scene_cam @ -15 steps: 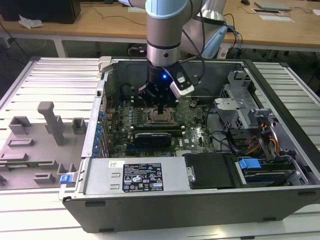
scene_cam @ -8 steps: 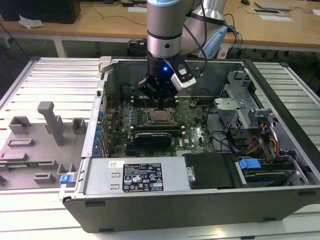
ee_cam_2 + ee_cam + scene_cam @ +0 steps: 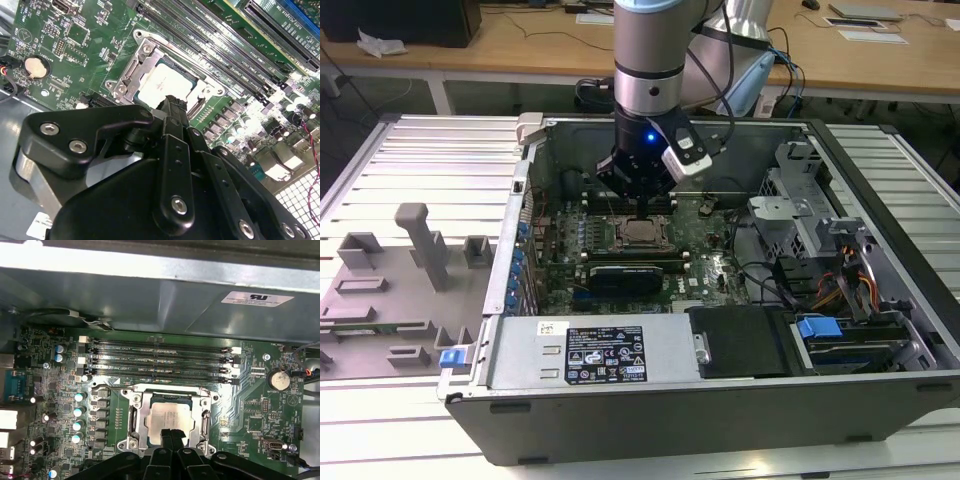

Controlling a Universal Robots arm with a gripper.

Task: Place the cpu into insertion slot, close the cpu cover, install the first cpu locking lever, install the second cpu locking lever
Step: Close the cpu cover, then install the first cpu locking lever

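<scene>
**Exterior view, from its left to its right.** One grey fixture tray (image 3: 390, 300) lies on the slatted table (image 3: 430, 150) at 9 o'clock from the one open computer case (image 3: 720, 420), just beside its wall. One arm (image 3: 650, 50) stands at 12 o'clock over the case. Its one gripper (image 3: 642, 212) hangs directly above the socket. One cpu (image 3: 642, 236) sits in that socket on the green board (image 3: 705, 250).

**Edges and room around the socket.**
- 12 o'clock: memory slots (image 3: 620, 200), with the far case wall behind them.
- 6 o'clock: one black card (image 3: 630, 272), then the power supply (image 3: 600, 350) along the near wall.
- 3 o'clock: one drive cage (image 3: 800, 200), well apart.

The gripper stands apart from every wall.

**Close detail from the wrist cameras.**
- In both wrist views the fingers (image 3: 167, 440) are clenched together with nothing between them, over the near edge of the cpu's silvery top. Whether they touch it cannot be told.
- The one cpu cover (image 3: 136, 415) lies flat on the socket, and its window frames the chip.
- In the first wrist view one thin wire bar (image 3: 150, 388) runs along the socket's edge on the memory-slot side. Whether it is hooked cannot be told.
- One coin cell (image 3: 32, 67) sits well apart from the socket.
</scene>
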